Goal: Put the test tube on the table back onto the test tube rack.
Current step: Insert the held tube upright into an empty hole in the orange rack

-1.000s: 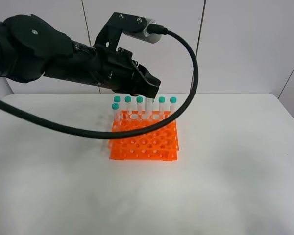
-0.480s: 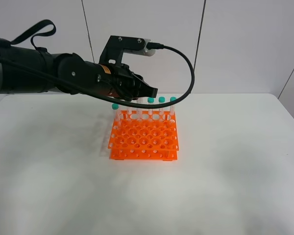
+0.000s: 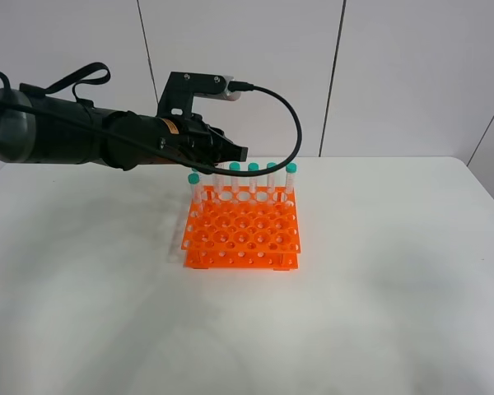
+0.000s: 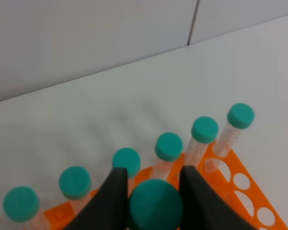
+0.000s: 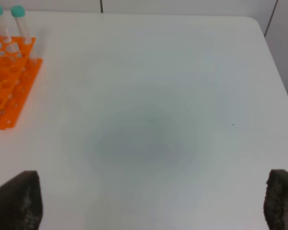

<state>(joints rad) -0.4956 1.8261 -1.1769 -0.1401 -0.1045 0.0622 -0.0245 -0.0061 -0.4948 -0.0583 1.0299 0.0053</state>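
The black left arm has been sinking away from the camera and drawing back to the left over the last second, so more teal caps along the far row are showing. In the exterior high view the left claw (image 3: 235,154) is hovering just above the back-left part of the bright orange plastic test tube rack (image 3: 241,234), which is standing on the large plain white matte table (image 3: 395,288); the arm is hiding its load here. In the left wrist view its two dark fingers (image 4: 113,201) are closing tightly on the teal-green screw cap of the slim clear plastic test tube (image 4: 156,207), which is hanging just in front of the row of six capped tubes (image 4: 168,146), its tip out of sight. In the right wrist view the right claw (image 5: 146,201) is standing wide open over bare table, gripping nothing, well apart from the rack. The insertion step seems to be under way: the tube is being carried over the rack but is not yet seated. The next move is probably calling for lining the tip over a free hole, lowering straight, then letting go without knocking the close neighbours.
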